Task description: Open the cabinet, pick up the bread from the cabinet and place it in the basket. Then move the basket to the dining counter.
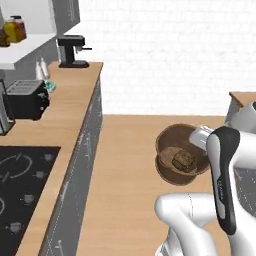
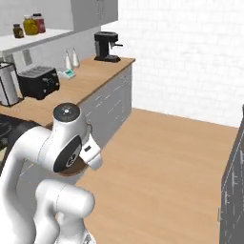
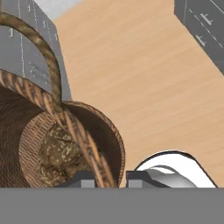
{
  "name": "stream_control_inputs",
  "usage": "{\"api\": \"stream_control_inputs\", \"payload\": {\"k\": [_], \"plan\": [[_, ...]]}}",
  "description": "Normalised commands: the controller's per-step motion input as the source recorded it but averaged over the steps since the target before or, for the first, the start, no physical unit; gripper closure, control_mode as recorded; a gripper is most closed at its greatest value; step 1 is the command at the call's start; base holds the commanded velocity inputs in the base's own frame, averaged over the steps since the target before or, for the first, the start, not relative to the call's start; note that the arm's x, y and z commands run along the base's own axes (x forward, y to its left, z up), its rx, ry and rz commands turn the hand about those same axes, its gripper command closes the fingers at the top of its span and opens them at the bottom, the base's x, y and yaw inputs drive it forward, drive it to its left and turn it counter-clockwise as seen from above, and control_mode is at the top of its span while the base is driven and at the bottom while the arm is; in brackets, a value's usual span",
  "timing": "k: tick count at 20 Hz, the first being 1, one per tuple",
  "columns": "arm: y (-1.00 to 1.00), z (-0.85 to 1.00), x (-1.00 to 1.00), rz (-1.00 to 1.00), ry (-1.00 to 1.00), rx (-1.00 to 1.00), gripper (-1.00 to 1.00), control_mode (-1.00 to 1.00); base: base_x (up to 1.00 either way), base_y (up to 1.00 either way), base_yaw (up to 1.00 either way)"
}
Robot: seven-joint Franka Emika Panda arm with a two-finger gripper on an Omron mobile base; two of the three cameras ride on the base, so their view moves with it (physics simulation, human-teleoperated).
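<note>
The round woven basket (image 1: 170,145) hangs in the air over the wooden floor, tilted, and my gripper (image 1: 196,139) is shut on its rim. In the hand view the rim (image 3: 87,148) passes between my fingertips (image 3: 87,178), with the gripper (image 3: 107,178) clamped on it. The dark brown bread (image 1: 183,160) lies on the basket's bottom and shows again as the bread (image 3: 57,153). A sliver of the basket (image 2: 71,170) peeks out under my arm. The dining counter (image 1: 243,97) shows a wood corner at the right, by the white brick wall. The cabinet is out of view.
A long wood counter (image 1: 65,110) runs along the left with a black toaster (image 1: 27,99), a coffee machine (image 1: 72,50) and a black hob (image 1: 22,185). Grey drawer fronts (image 2: 233,186) stand at the right. Open wooden floor (image 2: 167,162) lies between them.
</note>
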Motion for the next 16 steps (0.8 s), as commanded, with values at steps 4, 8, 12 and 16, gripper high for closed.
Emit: {"api": "stream_control_inputs", "payload": {"k": [4,8,12,16], "plan": [[0.00,0.00,0.00,0.00,0.00,0.00,1.00,1.00,0.02,-0.58,-0.75],[0.00,0.00,0.00,0.00,0.00,0.00,1.00,1.00,0.01,-0.32,-0.83],[0.00,0.00,0.00,0.00,0.00,0.00,1.00,1.00,0.00,0.02,-0.96],[0.00,0.00,0.00,0.00,0.00,0.00,1.00,1.00,0.01,0.24,-0.91]]}}
